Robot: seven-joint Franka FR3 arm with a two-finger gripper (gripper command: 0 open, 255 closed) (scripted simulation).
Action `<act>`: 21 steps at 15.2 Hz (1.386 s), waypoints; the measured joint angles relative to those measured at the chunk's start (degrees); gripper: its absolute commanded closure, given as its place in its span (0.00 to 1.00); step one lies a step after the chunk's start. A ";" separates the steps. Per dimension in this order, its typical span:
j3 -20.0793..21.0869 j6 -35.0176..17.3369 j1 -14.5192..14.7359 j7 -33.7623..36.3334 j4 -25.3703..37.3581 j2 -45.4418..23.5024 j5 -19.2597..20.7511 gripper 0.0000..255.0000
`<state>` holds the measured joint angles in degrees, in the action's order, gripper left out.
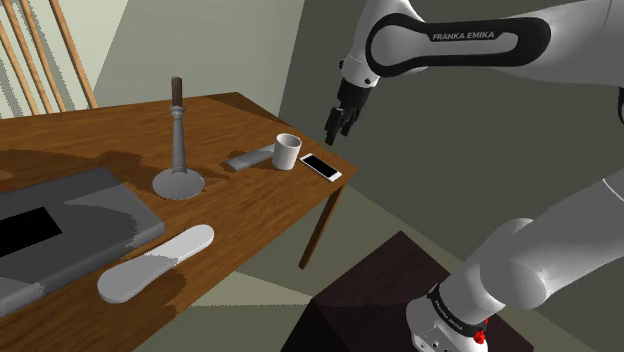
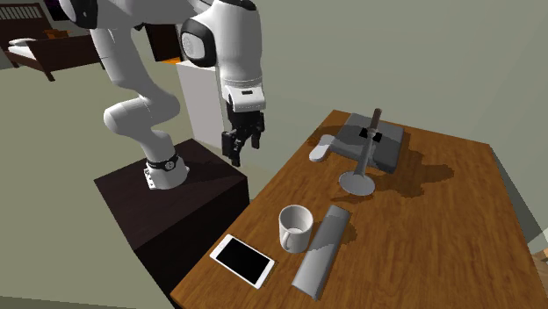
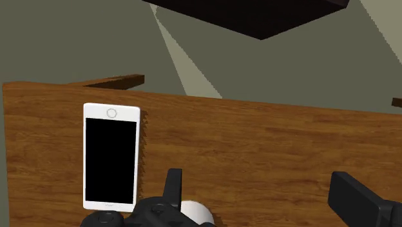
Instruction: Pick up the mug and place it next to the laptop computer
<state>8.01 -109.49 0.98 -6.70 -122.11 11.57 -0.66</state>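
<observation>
One plain white handled mug (image 1: pixel 288 151) stands upright on the brown wooden tabletop (image 1: pixel 220 115), below the black two-finger tool (image 1: pixel 336 128) and slightly inward from it, beside a white-framed phone (image 1: pixel 321 167), while the tool hangs wide open, empty.

The white arm (image 1: pixel 470 40) rises from its base, folds at the elbow and reaches downward. Its black gripper (image 1: pixel 338 125) hangs pointing down, fingers (image 3: pixel 174 190) spread apart.

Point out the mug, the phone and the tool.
mug (image 1: pixel 288 155): shoulder view, on its side wall.
phone (image 3: pixel 111 158): wrist view, on its black screen.
tool (image 2: pixel 245 149): second exterior view, midway between its open fingertips.
</observation>
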 measured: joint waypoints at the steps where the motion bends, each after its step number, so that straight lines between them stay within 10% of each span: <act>1: 0.32 -0.71 0.11 0.34 1.40 -2.19 0.39 0.00; 15: 1.36 -3.84 2.64 2.93 28.07 -33.41 7.59 0.00; 21: 1.09 -7.14 2.76 3.15 27.61 -36.33 8.26 0.00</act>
<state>9.10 -116.63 3.75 -3.55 -94.51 -24.76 7.60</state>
